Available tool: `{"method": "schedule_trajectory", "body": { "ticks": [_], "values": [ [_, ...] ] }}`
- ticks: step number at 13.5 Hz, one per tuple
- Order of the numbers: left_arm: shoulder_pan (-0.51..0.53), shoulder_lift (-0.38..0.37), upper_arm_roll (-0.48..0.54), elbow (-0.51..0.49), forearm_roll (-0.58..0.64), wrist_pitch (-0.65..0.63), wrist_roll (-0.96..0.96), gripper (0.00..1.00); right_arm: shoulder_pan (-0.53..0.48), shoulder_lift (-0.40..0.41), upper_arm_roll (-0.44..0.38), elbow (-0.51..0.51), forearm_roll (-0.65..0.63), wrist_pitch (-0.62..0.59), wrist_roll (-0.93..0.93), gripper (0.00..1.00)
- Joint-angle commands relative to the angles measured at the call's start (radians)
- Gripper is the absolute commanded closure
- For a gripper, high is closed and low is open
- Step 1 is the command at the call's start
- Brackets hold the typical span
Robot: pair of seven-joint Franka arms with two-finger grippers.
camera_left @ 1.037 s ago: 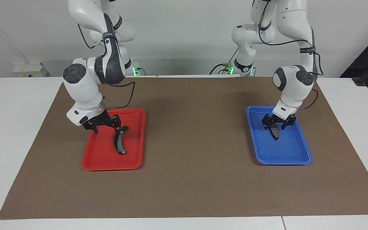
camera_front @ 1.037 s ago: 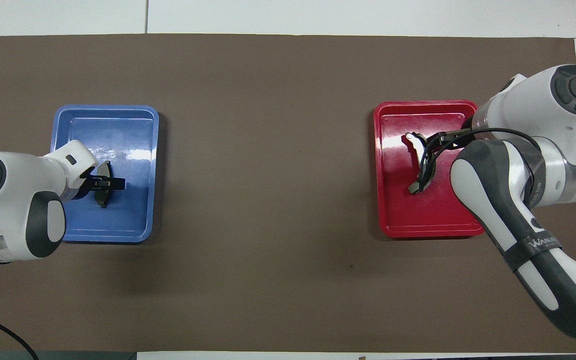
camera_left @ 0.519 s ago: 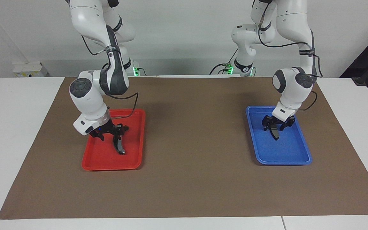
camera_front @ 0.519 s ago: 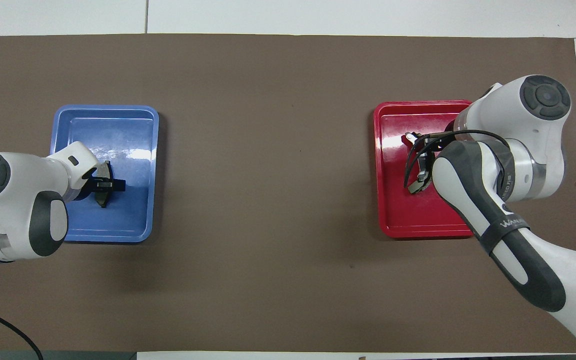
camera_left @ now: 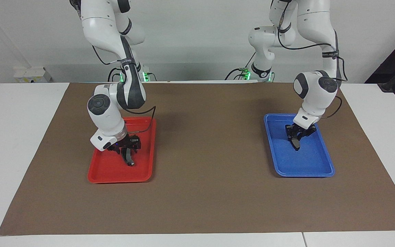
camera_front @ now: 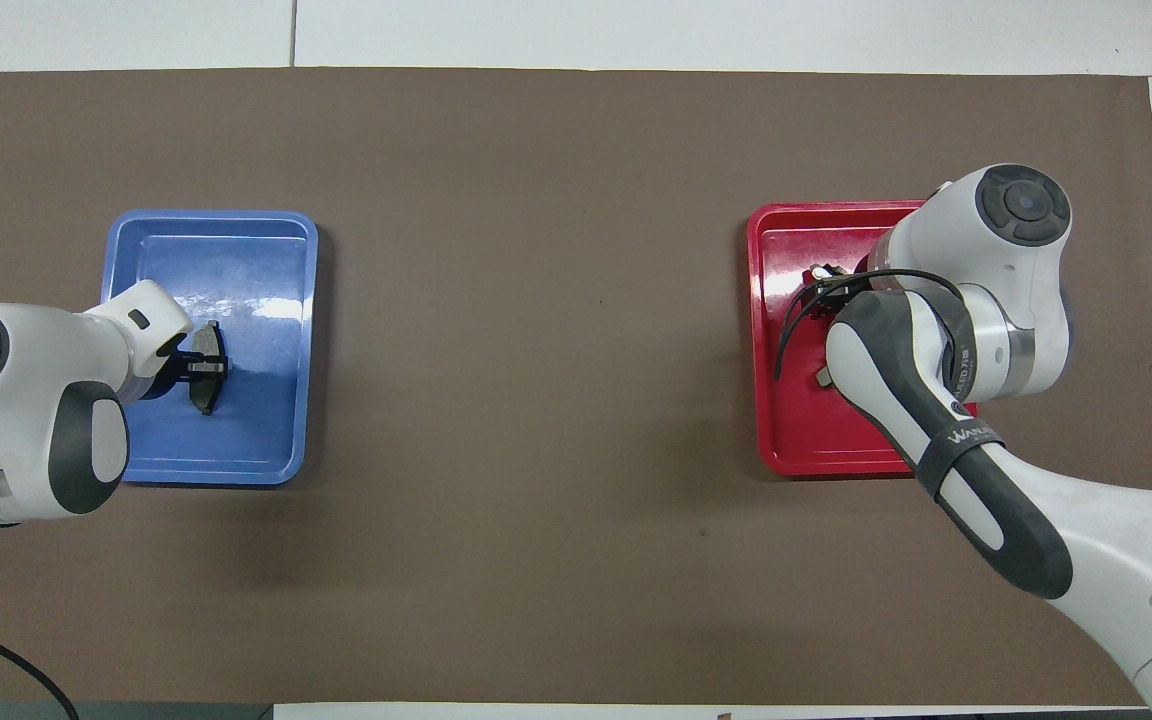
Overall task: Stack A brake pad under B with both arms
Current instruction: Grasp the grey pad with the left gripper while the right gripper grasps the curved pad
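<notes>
Across the white worktop (camera_left: 19, 144) lies a broad brown mat (camera_left: 204, 192), and both trays sit on it, well apart. Toward the right arm's end is the red tray (camera_left: 108, 173), toward the left arm's end the blue tray (camera_left: 307, 168). The right arm bends down from its base into the red tray, and its forearm covers most of that tray's middle in the overhead view. The right claw (camera_left: 128, 152) is low in the red tray with its fingers still open but closing around B (camera_left: 129, 160), the longer curved dark piece, which stands tilted with its lower end on the tray floor; seen from overhead, only B's pale tip and a dark end peek out from under the arm. The left arm reaches down into the blue tray, and the left claw (camera_left: 295, 140) is down on the A brake pad (camera_front: 204, 372), the short dark grey pad, with its fingers closed tight across the pad's middle. That pad lies in the blue tray, in the half nearer the robots, touching the tray floor at its lower tip.
</notes>
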Motion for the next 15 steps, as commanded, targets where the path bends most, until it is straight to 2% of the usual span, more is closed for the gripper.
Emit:
{"method": "schedule_trajectory", "body": {
  "ticks": [1, 5, 8, 9, 10, 12, 15],
  "values": [
    [0.000, 0.018, 0.020, 0.091, 0.010, -0.086, 0.013, 0.99, 0.000, -0.002, 0.001, -0.017, 0.004, 0.019, 0.003, 0.21],
    [-0.012, 0.018, 0.004, 0.346, 0.008, -0.369, -0.015, 0.99, -0.011, -0.004, -0.001, -0.027, -0.001, 0.012, -0.016, 0.23],
    [-0.017, 0.026, -0.106, 0.541, 0.007, -0.587, -0.183, 0.99, -0.014, -0.005, -0.001, -0.032, -0.001, 0.007, -0.027, 0.29],
    [-0.014, 0.048, -0.188, 0.607, 0.013, -0.642, -0.297, 0.99, -0.014, -0.005, -0.001, -0.031, -0.002, 0.004, -0.029, 0.33],
    [-0.014, 0.059, -0.254, 0.644, 0.014, -0.655, -0.415, 0.99, -0.015, -0.005, -0.001, -0.031, -0.002, 0.002, -0.030, 0.39],
    [-0.014, 0.066, -0.383, 0.655, 0.046, -0.645, -0.588, 0.99, -0.015, -0.007, -0.003, -0.031, -0.002, -0.007, -0.030, 0.48],
    [-0.029, 0.104, -0.529, 0.655, 0.131, -0.611, -0.816, 0.99, -0.015, -0.007, -0.003, -0.031, -0.004, -0.010, -0.030, 0.54]
  ]
}}
